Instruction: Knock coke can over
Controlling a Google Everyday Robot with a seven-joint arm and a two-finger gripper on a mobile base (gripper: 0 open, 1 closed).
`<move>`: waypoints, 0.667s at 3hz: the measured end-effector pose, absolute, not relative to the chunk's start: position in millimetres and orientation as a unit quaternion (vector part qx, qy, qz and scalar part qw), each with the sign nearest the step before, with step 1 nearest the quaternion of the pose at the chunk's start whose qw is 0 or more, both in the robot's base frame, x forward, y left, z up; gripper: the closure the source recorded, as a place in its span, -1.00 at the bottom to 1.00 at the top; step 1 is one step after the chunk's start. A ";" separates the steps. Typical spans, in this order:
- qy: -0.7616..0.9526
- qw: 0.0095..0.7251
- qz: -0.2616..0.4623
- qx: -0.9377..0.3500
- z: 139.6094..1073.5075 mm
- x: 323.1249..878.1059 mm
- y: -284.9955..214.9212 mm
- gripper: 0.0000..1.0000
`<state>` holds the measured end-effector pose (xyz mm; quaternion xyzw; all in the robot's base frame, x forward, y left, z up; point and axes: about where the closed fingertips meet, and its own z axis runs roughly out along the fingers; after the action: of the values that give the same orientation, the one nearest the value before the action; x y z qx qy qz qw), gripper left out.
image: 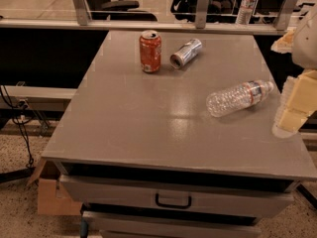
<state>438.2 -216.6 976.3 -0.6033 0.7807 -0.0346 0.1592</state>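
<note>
Drawer handle (173,201) nearest; coke can (150,51) stands upright because the gripper (294,108) hangs well apart, rightward; it is open.

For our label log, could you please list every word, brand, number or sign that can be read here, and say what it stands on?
No text here can be read.
Upright red-orange aluminium coke can: pale markings, too blurred to read.
Lying clear plastic water bottle: label band, too small to read.
Lying silver-grey can: no lettering visible.
The gripper, at the right edge of the grey table: no markings visible.
</note>
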 end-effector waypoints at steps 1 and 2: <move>0.781 0.161 -0.035 -0.603 977.0 438.4 -216.2 -1.00; 0.790 0.191 -0.007 -0.583 976.7 447.1 -211.6 -1.00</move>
<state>447.1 -211.6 976.7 -0.5829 0.7898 -0.0066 0.1906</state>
